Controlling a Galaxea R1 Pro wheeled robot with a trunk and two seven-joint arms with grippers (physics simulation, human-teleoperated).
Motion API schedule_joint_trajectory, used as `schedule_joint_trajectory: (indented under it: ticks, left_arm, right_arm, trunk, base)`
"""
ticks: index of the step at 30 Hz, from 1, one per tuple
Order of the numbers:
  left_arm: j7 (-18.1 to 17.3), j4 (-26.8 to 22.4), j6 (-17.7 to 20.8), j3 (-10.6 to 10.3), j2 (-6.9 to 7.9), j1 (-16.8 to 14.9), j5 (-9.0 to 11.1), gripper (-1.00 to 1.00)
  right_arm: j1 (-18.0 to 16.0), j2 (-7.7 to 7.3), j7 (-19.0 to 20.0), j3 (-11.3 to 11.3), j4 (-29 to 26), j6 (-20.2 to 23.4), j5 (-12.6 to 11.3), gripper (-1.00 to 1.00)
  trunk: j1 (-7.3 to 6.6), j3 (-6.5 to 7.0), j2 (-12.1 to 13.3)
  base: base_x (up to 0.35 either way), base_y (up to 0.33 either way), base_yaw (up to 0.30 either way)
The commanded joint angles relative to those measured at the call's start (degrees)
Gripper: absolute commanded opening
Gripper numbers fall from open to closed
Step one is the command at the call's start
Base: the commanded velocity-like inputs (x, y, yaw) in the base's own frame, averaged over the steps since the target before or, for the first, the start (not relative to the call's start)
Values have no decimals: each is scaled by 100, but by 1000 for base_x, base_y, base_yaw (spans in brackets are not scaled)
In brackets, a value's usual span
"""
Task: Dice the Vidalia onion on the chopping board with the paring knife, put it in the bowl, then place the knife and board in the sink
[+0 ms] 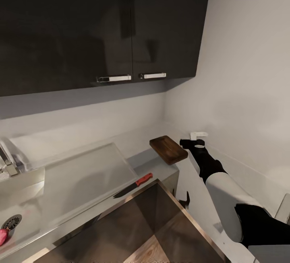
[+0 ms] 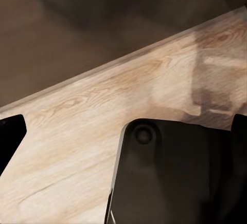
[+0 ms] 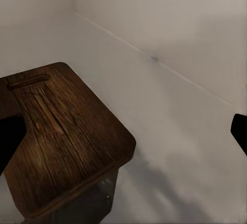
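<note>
Currently: right gripper (image 1: pixel 193 142) spread wide beside chopping board (image 1: pixel 168 149); left's spread too, empty. Straddle your board's edge squarely before clamping.

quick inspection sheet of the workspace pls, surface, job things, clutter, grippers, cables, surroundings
surface: grey countertop, with the steel sink and its drainboard set into it.
job's things: chopping board at the counter's far right end, one corner overhanging the edge in the right wrist view; paring knife lying near the front edge, red handle to the right; a pink item beside the sink drain, too cut off to identify.
clutter: nothing seen.
grippers: right gripper just right of the board, fingers spread apart, empty; left gripper over the wood floor, fingers spread, empty.
cables: nothing seen.
surroundings: black upper cabinets with chrome handles, pale walls.
</note>
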Motion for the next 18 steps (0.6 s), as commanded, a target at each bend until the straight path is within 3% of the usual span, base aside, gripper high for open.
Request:
schedule_joint_trajectory:
  ticks: [1, 18]
  left_arm:
    - [-4, -12, -4, -1, -2, 2, 20, 100]
    - [-4, -4, -4, -20, 2, 2, 20, 100]
  right_arm:
    - [-4, 8, 9, -35, -10, 68, 59, 100]
    - [-4, 8, 8, -38, -17, 100, 63, 100]
  trunk:
    - [4, -22, -13]
    - [4, -174, -13]
  base:
    - [0, 0, 0]
    - [0, 0, 0]
